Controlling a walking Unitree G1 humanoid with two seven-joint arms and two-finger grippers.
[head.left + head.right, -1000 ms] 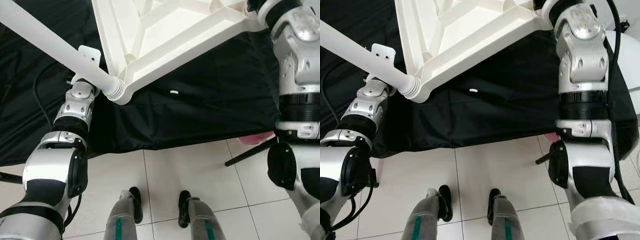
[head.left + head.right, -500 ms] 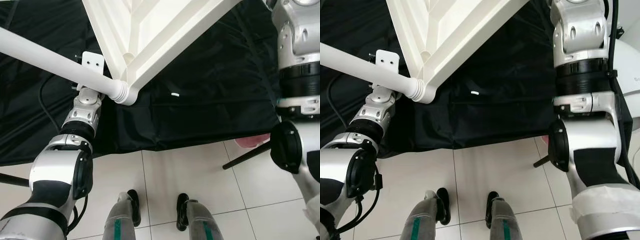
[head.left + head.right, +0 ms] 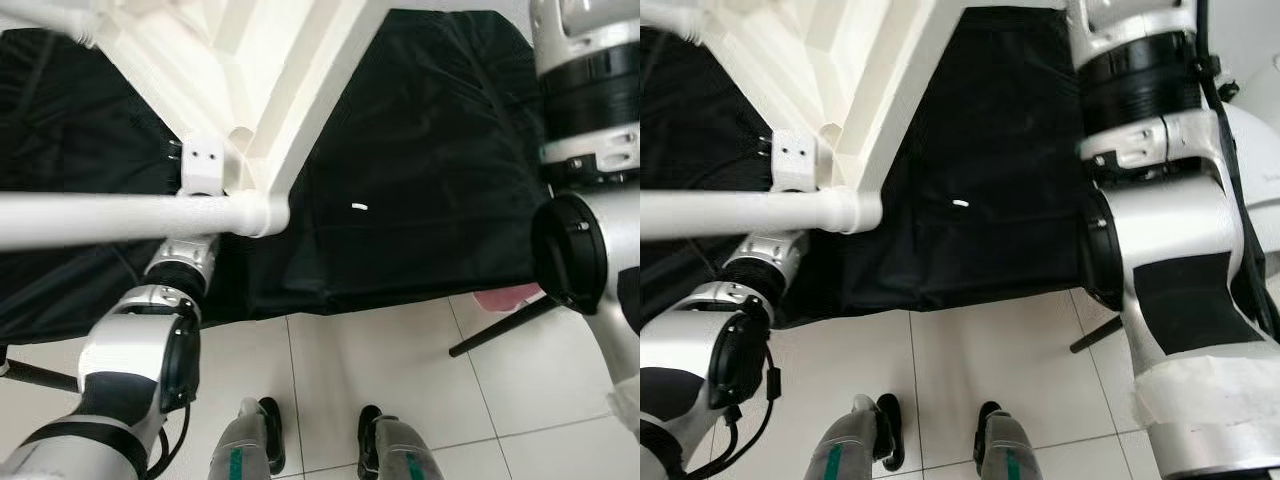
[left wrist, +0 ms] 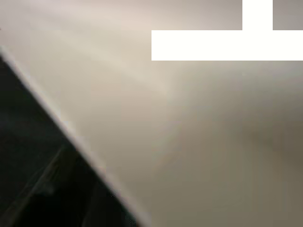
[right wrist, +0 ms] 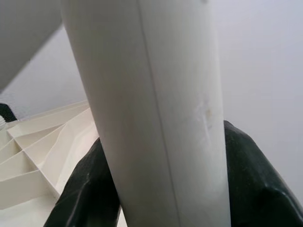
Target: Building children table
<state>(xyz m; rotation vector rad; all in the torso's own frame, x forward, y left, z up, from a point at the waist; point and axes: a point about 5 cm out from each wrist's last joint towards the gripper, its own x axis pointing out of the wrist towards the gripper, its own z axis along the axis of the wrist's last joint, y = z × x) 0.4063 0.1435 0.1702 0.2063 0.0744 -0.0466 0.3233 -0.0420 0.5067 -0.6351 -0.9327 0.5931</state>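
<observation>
- Since the tabletop [image 3: 250,90] is ribbed white plastic, you can expect it to be stiff, light and slick; grip a leg [image 3: 120,215] near its socket.
- That leg runs leftward from the tabletop's corner, above the black cloth [image 3: 420,180].
- Your left arm [image 3: 150,340] reaches up beneath the leg; I cannot tell its grip.
- Your right gripper's [image 5: 161,179] fingers [image 5: 251,179] clasp another leg [image 5: 156,94] beside the tabletop's ribs.

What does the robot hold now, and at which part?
The right claw grips a white table leg around its shaft. The left claw's hold cannot be told.
</observation>
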